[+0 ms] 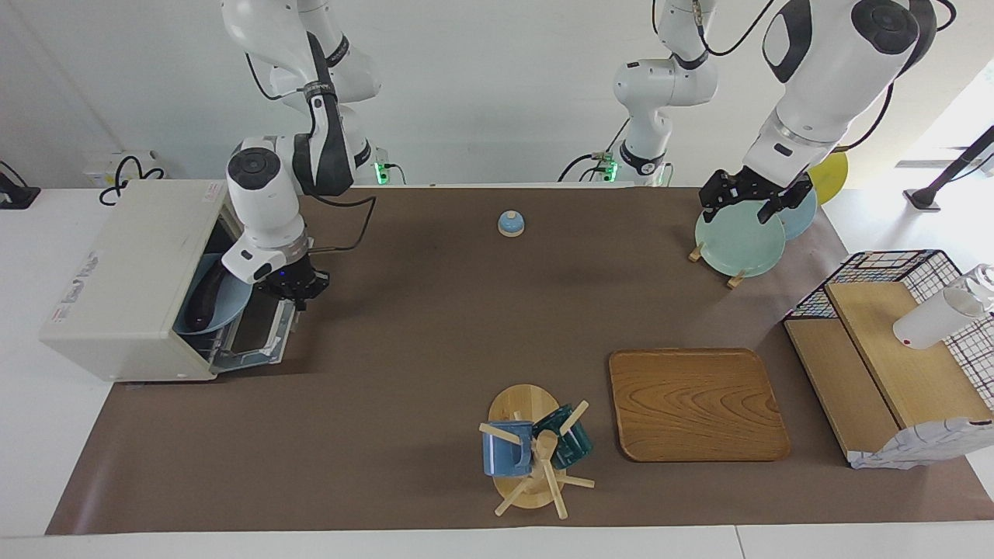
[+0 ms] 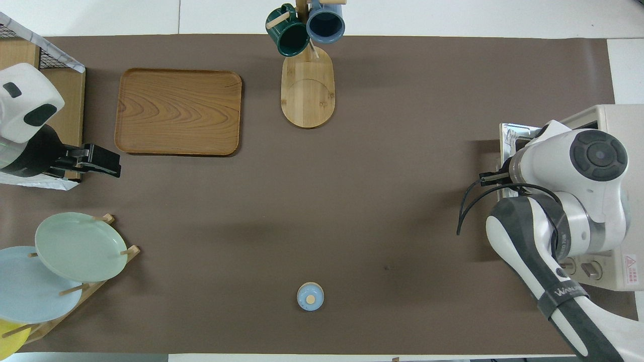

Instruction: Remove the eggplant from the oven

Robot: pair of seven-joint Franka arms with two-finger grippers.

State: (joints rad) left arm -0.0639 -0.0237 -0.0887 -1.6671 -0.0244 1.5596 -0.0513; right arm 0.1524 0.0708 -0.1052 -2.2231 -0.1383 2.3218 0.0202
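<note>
The cream-white oven (image 1: 128,272) stands at the right arm's end of the table with its door (image 1: 260,335) partly folded down. Inside, the dark eggplant (image 1: 206,299) lies on a light blue plate (image 1: 221,314). My right gripper (image 1: 293,289) is at the door's top edge, opening it further, beside the plate's rim and apart from the eggplant. In the overhead view the right arm covers most of the oven (image 2: 621,123), and the eggplant is hidden. My left gripper (image 1: 747,203) is open and empty high over the mat between the plate rack and the wooden shelves and waits there; it also shows in the overhead view (image 2: 103,162).
A rack of pale plates (image 1: 738,244) stands to one side of the left gripper. A wooden tray (image 1: 695,404), a mug tree with two mugs (image 1: 536,458), a small blue bell (image 1: 510,223) and a wire basket with wooden shelves (image 1: 893,349) also stand on the brown mat.
</note>
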